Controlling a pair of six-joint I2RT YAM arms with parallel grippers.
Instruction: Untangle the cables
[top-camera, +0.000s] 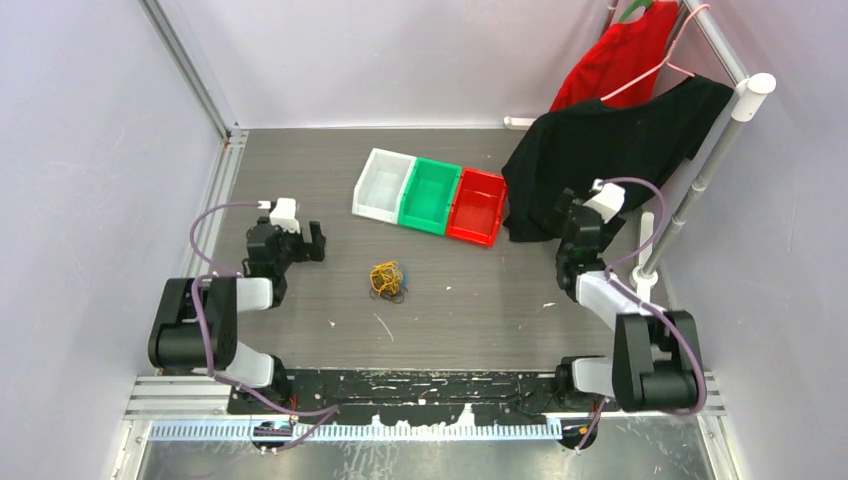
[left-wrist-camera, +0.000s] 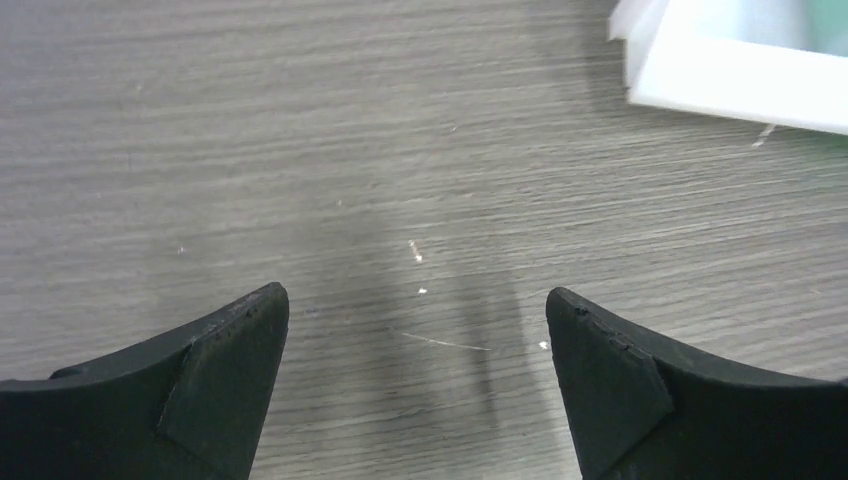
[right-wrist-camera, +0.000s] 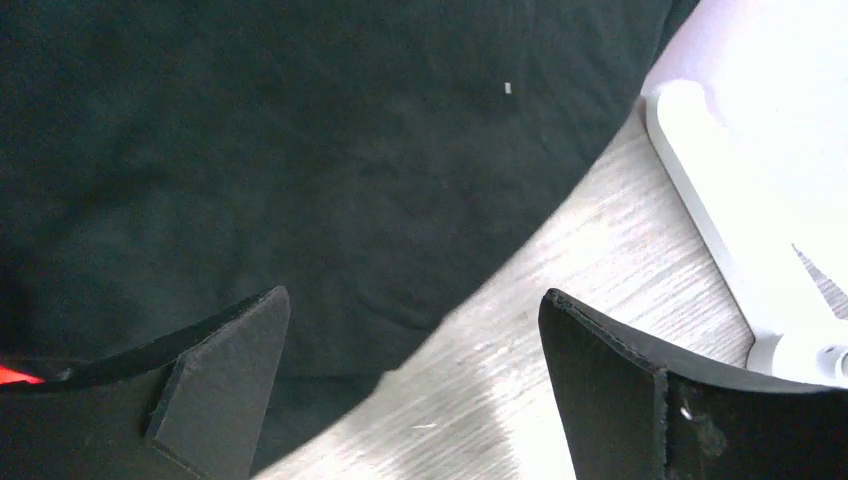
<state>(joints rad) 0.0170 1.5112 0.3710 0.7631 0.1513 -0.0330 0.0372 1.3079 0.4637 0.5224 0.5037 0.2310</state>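
The cables (top-camera: 387, 281) lie as a small tangled knot of orange-yellow, dark and blue strands on the grey wood-grain table (top-camera: 470, 300), near its middle. Neither wrist view shows them. My left gripper (top-camera: 288, 240) hovers to the left of the knot, apart from it. In the left wrist view it (left-wrist-camera: 417, 310) is open, with only bare table between the fingers. My right gripper (top-camera: 572, 222) is at the right, by the hem of a black garment. In the right wrist view it (right-wrist-camera: 415, 310) is open and holds nothing.
Three bins stand in a row behind the knot: white (top-camera: 384, 185), green (top-camera: 431, 195), red (top-camera: 477, 206). The white bin's corner (left-wrist-camera: 730, 70) shows ahead of the left gripper. A black garment (top-camera: 610, 150) and a red one (top-camera: 620, 55) hang on a white rack (top-camera: 700, 170), whose foot (right-wrist-camera: 740, 230) is by the right gripper.
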